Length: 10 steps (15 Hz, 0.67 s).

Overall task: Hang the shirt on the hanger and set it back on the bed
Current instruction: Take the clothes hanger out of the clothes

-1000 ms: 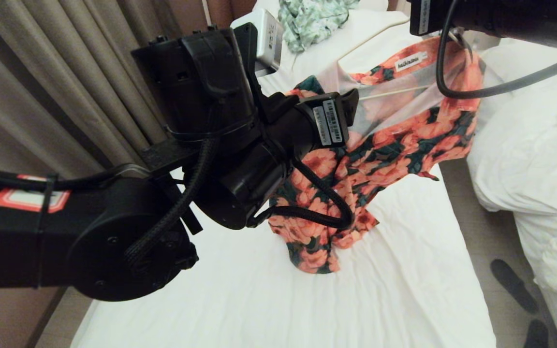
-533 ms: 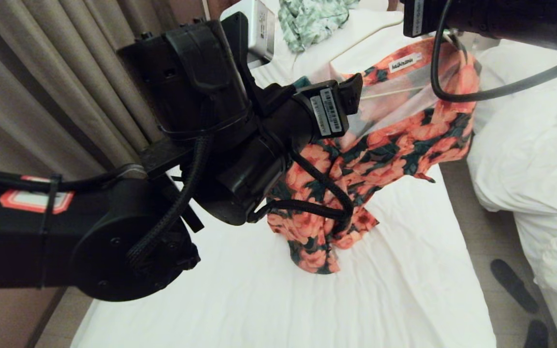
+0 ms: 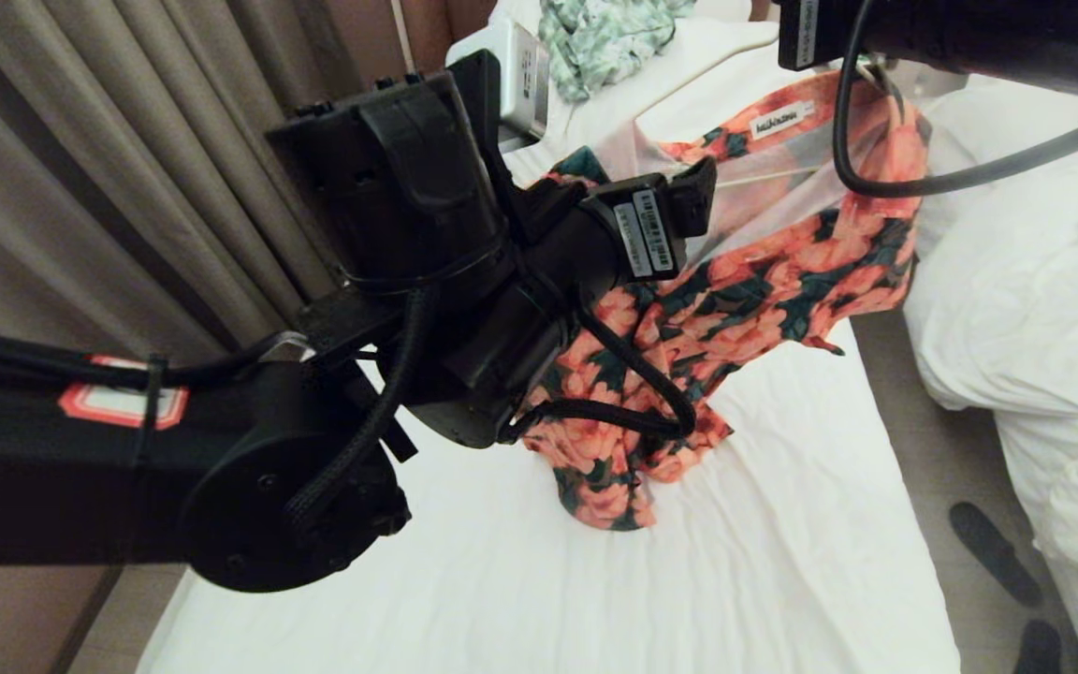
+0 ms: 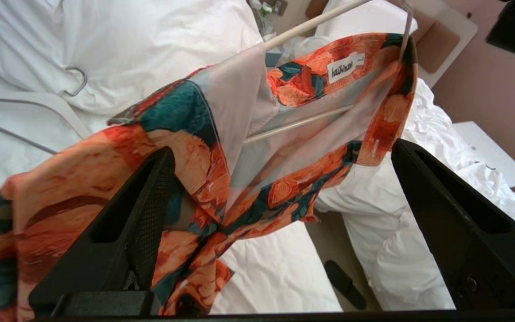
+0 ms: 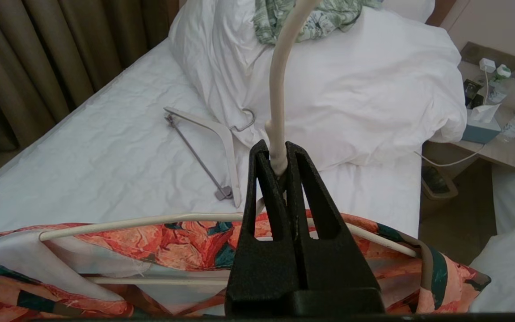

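The flowered shirt (image 3: 764, 271) hangs above the bed (image 3: 595, 580), its lower end bunched on the sheet. My right gripper (image 5: 277, 152) is shut on the neck of the cream wire hanger (image 5: 150, 220), just under its hook. One end of the hanger sits inside a shirt shoulder (image 5: 423, 264). Its other arm (image 4: 306, 22) sticks out bare above the collar flap. My left gripper (image 4: 282, 150) stands wide open beside the shirt's loose shoulder (image 4: 195, 147), pinching nothing. One left finger (image 4: 132, 223) lies against that fabric. The left arm (image 3: 464, 281) hides the shirt's left part in the head view.
A thicker grey-white hanger (image 5: 221, 134) lies on the sheet near the pillows (image 5: 351, 89). A pale green leafy garment (image 3: 604, 37) lies at the bed's head. A duvet-heaped bed (image 3: 1044, 281) stands to the right, with dark slippers (image 3: 993, 552) on the floor between. Curtains (image 3: 127, 140) hang on the left.
The left gripper's jaws have spread wider, and the left arm has shifted a little to the right along the shirt. The right gripper with the hanger has barely moved.
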Available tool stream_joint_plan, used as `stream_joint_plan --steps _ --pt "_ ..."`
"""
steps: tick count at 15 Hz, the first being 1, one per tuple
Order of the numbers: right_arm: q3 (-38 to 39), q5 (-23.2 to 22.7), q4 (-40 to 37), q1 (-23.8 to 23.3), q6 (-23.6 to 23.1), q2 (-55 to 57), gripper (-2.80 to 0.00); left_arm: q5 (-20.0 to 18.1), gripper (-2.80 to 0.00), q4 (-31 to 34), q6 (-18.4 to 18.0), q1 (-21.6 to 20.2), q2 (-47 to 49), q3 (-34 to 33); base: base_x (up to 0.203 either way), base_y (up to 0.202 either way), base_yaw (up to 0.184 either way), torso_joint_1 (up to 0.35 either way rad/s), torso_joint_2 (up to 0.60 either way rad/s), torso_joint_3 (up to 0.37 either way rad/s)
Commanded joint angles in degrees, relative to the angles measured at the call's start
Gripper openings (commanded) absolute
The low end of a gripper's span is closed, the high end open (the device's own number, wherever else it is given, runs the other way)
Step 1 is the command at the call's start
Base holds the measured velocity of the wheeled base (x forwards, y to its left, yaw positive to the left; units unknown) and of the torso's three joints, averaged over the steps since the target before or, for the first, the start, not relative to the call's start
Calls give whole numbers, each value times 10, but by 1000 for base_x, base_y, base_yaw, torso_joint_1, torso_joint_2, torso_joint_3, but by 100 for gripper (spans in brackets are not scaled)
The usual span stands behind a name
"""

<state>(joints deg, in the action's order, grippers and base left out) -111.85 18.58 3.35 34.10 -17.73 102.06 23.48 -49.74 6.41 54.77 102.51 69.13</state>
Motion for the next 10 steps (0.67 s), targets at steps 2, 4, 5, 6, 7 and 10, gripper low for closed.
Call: stream_joint_plan --steps 2,4,5,6,7,10 --pt "-1 1 0 2 -1 0 -280 2 0 -37 -1 -1 17 1 0 0 0 0 0 0" --pt "-5 1 -11 5 0 -2 -280 2 0 -55 -3 -1 21 1 0 0 0 0 0 0" --pt "-4 1 -13 6 0 -4 -280 2 0 -55 -3 -1 22 1 0 0 0 0 0 0" --pt "-4 1 -13 7 0 -6 -280 0 0 -60 -3 -1 25 2 0 0 0 0 0 0" --pt "-4 1 -13 7 0 -6 -280 -1 0 -72 -3 0 26 1 0 0 0 0 0 0" --pt "-7 1 -13 2 0 -5 -280 -8 0 -75 -6 -3 25 -13 0 0 0 0 0 0"
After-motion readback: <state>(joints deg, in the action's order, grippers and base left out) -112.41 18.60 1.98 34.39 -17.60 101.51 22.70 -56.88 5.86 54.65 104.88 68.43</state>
